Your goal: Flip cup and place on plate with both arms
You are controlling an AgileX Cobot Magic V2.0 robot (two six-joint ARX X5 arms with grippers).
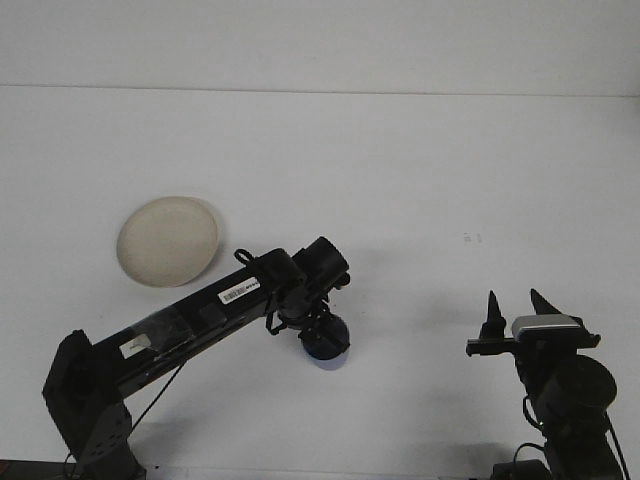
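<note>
While my left gripper (322, 336) sits down over the blue cup (328, 350), grip state unreadable, my right gripper (518, 312) stands empty, fingers spread; plate (168, 240) apart.

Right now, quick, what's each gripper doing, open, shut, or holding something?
Left gripper: down on the blue cup; open or shut cannot be told.
Right gripper: open, holding nothing.

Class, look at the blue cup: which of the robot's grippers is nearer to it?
Left. The left gripper is right at the blue cup, over it; the right gripper stands far off to the cup's right.
</note>
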